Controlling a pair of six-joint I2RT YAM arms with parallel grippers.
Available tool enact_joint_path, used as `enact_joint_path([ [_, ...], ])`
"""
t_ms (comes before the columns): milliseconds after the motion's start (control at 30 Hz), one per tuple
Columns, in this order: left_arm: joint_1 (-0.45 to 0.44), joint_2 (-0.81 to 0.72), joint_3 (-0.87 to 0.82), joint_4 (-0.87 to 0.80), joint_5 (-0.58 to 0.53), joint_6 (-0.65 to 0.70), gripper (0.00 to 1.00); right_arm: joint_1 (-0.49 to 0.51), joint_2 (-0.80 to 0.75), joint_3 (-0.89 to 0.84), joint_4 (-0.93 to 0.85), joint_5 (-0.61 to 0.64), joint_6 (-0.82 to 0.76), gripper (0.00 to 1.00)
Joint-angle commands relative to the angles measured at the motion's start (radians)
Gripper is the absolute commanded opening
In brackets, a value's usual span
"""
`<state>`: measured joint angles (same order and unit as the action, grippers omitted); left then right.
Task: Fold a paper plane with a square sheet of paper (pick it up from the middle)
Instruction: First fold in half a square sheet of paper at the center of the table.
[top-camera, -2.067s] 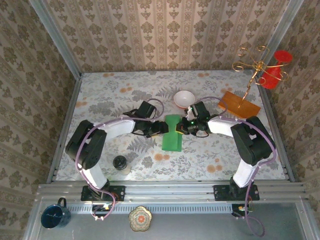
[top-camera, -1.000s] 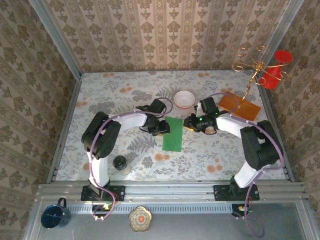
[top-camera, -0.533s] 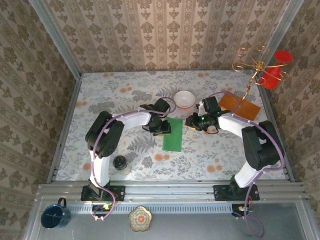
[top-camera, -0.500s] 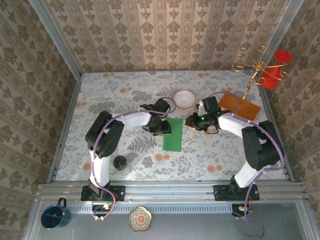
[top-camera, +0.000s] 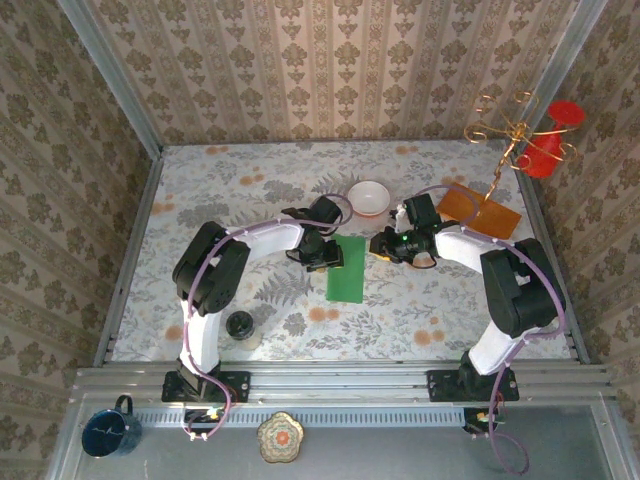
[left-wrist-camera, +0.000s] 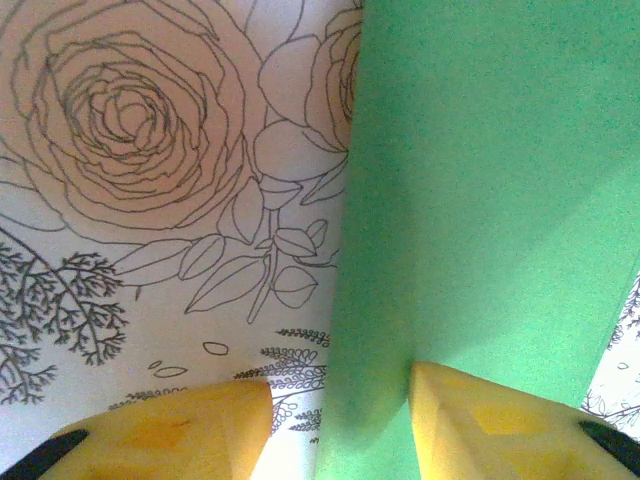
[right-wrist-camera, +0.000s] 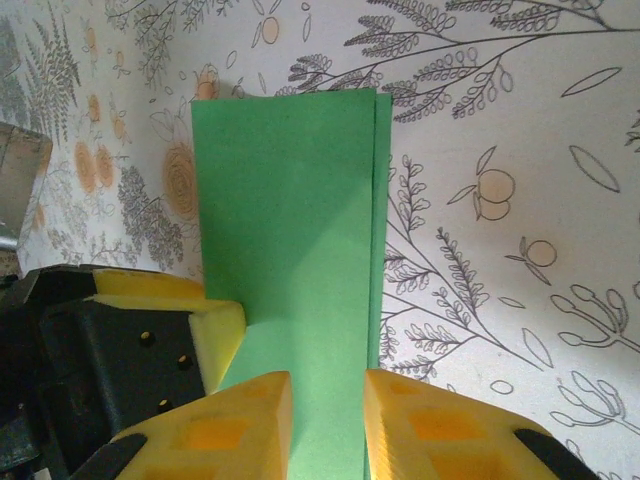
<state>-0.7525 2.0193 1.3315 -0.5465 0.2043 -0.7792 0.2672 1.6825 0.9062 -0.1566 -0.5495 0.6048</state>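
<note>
Left gripper (left-wrist-camera: 340, 390) is seen with its yellow fingers (left-wrist-camera: 160, 435) partly apart and nothing clamped. The left long edge of the green paper (top-camera: 346, 268) runs up through the gap, with one finger over the bare tablecloth (top-camera: 230, 200) and the other over the paper. Whether the pads touch the sheet cannot be told. Against two seconds earlier, the left arm's elbow has been drawn in toward the middle and the gripper shifted slightly along the paper's left edge. The paper is laid flat near the table centre as a long folded strip. A second layer's edge is visible along one long side in the right wrist view. Two seconds earlier the paper was pinched to a waist between both grippers, with a wider far end. That waist is gone now, and no change is noted since half a second ago. Right gripper (right-wrist-camera: 327, 400) is placed at the strip's far right corner in the top view, jaws a narrow gap apart. Green paper is seen in that gap, but no grip can be made out. The right gripper has been moved a little closer to its base than two seconds earlier. White bowl (top-camera: 369, 197) is found just beyond the strip's far end and orange-brown board (top-camera: 478, 208) farther right, both unmoved.
</note>
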Motion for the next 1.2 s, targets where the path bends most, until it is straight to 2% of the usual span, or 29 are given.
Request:
enact_joint_path([
  [0,-0.052,0.215,-0.082,0.002,0.037,-0.011,0.47,0.004,0.024,-0.015,0.035,-0.055,0.000,0.26],
  [1167,-0.064,0.274,-0.058,0.014,0.061,0.068,0.49,0.036,0.086,-0.013,0.073,-0.090,0.018,0.22],
])
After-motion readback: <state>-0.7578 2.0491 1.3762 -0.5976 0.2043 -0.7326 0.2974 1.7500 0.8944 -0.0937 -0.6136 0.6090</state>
